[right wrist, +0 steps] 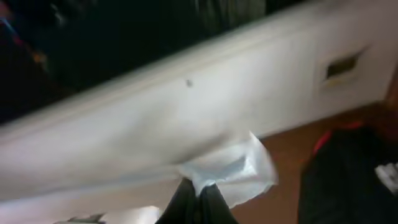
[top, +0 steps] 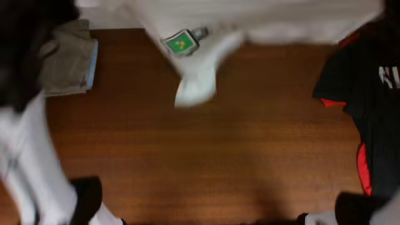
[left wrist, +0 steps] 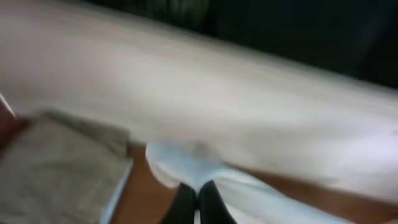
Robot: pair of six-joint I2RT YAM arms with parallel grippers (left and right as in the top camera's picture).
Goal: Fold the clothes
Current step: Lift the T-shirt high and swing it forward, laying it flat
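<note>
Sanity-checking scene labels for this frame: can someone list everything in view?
white T-shirt: 1, white, held up and stretched across the far side, blurred
green label: 1, green, at the T-shirt's collar
folded garment: 1, olive-khaki, far-left corner of the table
black shirt: 1, black with red trim and white lettering, right edge of the table
table: 1, brown wood, under everything
left pincer: 1, black, shut on white T-shirt fabric
right pincer: 1, black, shut on white T-shirt fabric
</note>
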